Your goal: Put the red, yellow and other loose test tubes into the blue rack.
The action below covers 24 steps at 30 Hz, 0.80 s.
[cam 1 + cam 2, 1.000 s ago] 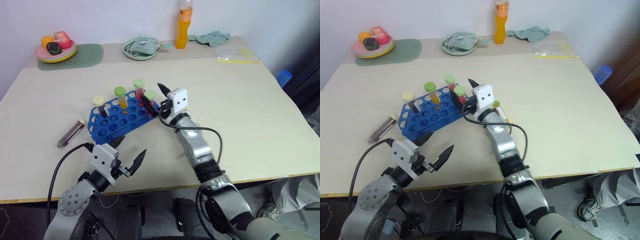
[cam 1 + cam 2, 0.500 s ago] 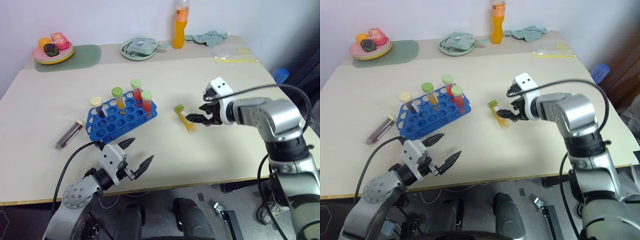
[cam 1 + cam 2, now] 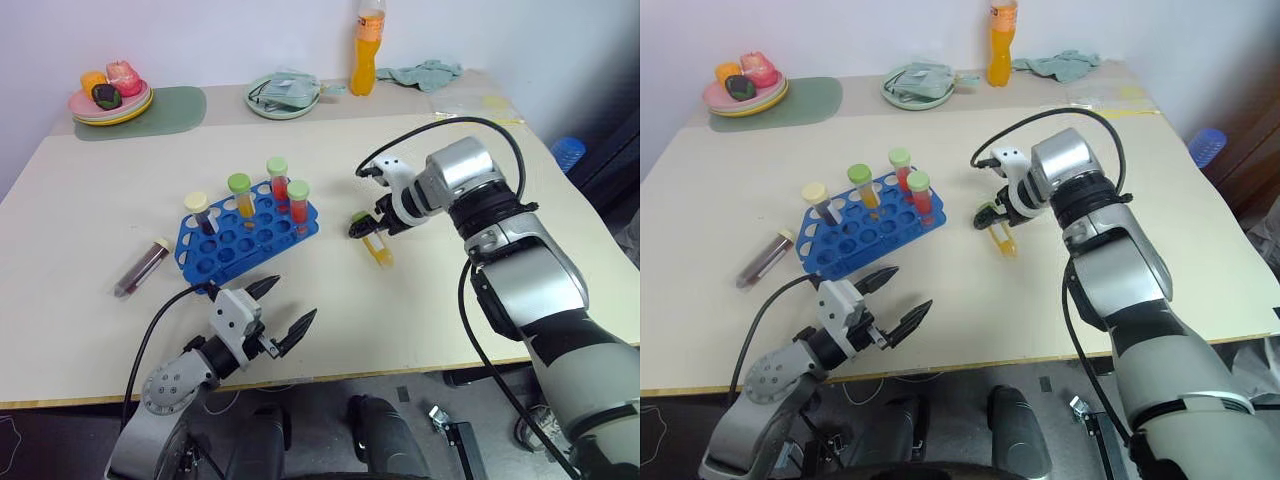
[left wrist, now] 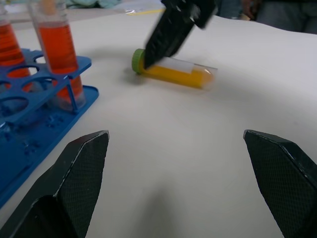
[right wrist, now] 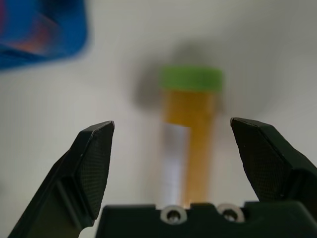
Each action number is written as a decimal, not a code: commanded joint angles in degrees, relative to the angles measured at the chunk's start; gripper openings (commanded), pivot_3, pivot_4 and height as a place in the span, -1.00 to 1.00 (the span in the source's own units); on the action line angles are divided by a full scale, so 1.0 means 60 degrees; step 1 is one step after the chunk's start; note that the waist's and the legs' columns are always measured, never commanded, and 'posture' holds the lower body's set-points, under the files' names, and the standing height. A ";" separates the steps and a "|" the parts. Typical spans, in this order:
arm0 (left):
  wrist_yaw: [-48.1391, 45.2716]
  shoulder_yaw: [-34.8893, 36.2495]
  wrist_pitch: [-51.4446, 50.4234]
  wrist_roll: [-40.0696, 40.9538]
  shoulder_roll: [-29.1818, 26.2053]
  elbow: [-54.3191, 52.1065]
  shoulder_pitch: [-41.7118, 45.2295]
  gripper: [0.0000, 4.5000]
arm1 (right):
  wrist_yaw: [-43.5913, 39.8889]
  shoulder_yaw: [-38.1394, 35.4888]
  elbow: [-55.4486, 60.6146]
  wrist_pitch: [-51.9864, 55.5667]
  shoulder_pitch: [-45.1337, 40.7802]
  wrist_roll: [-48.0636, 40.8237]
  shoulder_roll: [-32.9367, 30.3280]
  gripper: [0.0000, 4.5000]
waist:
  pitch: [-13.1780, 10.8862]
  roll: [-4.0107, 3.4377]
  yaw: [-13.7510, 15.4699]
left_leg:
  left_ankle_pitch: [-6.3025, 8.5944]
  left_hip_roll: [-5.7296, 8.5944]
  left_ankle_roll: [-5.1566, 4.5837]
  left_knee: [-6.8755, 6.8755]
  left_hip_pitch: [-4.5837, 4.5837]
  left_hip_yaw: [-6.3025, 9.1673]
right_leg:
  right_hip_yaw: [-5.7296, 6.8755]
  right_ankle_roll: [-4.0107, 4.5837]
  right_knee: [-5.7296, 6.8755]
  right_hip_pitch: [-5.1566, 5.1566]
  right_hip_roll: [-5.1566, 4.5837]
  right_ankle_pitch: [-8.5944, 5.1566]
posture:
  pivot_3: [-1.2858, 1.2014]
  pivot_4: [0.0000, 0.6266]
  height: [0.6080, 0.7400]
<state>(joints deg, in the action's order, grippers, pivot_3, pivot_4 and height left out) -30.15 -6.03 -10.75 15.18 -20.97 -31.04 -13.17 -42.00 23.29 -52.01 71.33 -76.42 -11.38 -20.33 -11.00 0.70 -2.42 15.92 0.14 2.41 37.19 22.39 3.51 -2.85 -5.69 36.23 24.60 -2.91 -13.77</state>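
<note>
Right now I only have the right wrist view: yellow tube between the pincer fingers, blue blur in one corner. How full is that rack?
Observer: The blue rack holds four upright tubes, three along its far side and a red one at the right end of the near row. The other near holes are free.
Operator: Anything else loose?
Observer: Yes, a dark maroon tube lies flat on the table on the rack's left side, apart from it.
Operator: Left arm in the way?
Observer: No. The left pincer is open and empty near the table's front edge, well short of the yellow tube.
</note>
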 commanded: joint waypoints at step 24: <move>0.0882 0.1037 0.0102 0.0073 0.0120 -0.0505 0.0122 1.00 | 0.0264 -0.1844 0.9331 -0.6542 0.5134 -0.1043 0.2656 -0.66 | 0.0010 0.0005 -0.0025 | 0.0001 -0.0031 -0.0001 0.0012 -0.0022 0.0021 | 0.0002 0.0006 0.0040 -0.0004 0.0044 0.0002 | 0.03 -0.52 1.00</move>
<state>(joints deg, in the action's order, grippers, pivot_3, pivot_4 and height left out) -26.32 -2.21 -11.76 16.08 -20.38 -32.56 -12.59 -44.55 13.01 5.69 36.58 -46.04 -19.30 -5.58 -10.94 0.73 -2.57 15.92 -0.04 2.41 37.25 22.25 3.63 -2.84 -5.65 36.47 24.58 -2.66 -13.76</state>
